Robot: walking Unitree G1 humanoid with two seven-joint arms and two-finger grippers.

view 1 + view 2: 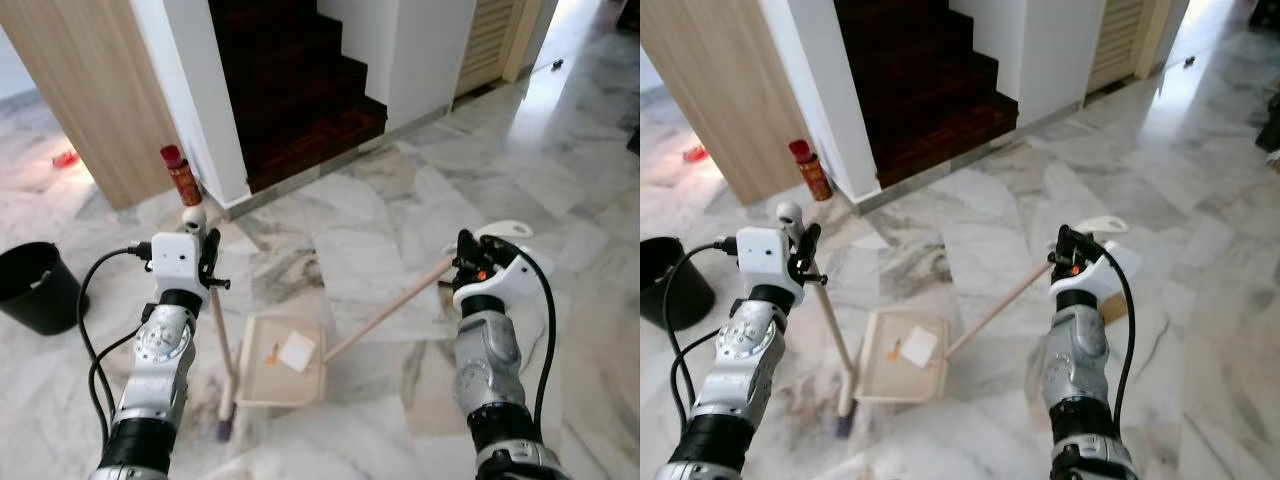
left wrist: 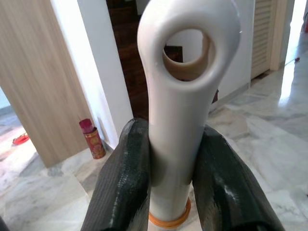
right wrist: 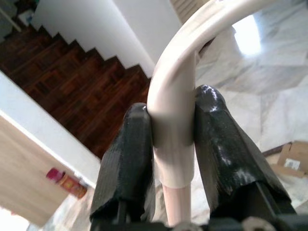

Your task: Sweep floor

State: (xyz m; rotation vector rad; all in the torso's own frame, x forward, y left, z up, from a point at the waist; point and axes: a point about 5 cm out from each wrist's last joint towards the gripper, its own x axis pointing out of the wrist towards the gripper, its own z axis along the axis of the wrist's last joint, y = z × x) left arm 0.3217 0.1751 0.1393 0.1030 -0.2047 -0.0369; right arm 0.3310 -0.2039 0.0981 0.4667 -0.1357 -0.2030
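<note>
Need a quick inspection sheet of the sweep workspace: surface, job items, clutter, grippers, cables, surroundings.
Surface: marble floor, glossy.
Job's things: broom upright beside dustpan; paper scrap and orange bit in the pan.
Clutter: cardboard piece on the floor.
Grippers: left gripper shut on broom handle; right gripper shut on dustpan handle.
Cables: black cable looped along left arm.
Surroundings: dark wooden stairs, black bin, red can.

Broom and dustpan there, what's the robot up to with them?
It is mid-sweep on the marble floor. The left gripper is shut on the cream broom handle; the right gripper is shut on the cream long-handled dustpan. A white paper scrap and an orange bit already lie in the pan.
</note>
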